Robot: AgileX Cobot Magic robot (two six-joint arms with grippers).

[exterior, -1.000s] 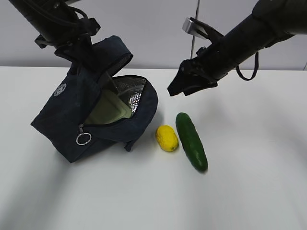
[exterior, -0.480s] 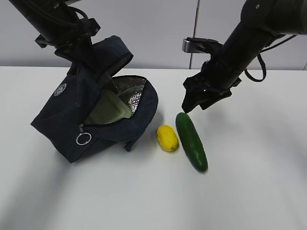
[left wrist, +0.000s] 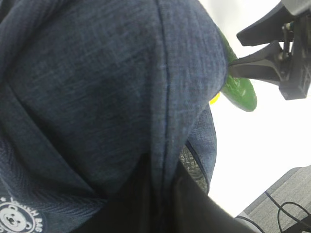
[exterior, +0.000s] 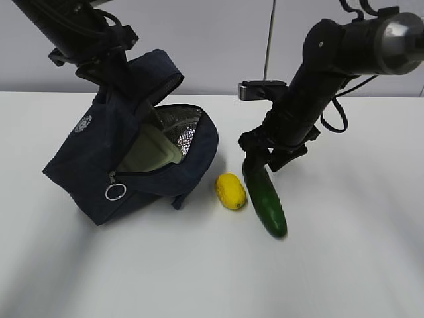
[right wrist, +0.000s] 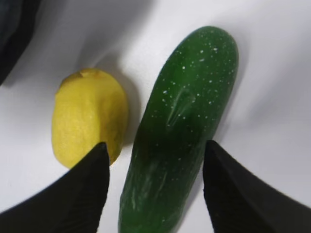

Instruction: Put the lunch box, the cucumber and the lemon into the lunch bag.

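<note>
Right tool (right wrist: 154, 187) lowered, open astride cucumber (right wrist: 180, 131), left tool clamping lunch bag (exterior: 126, 149), bear logo unreadable

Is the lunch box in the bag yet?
In. The lunch box sits inside the open lunch bag, its pale green lid showing against the foil lining.

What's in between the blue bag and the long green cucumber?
The lemon lies between the lunch bag and the cucumber, close beside the cucumber. The exterior view shows all three.
</note>
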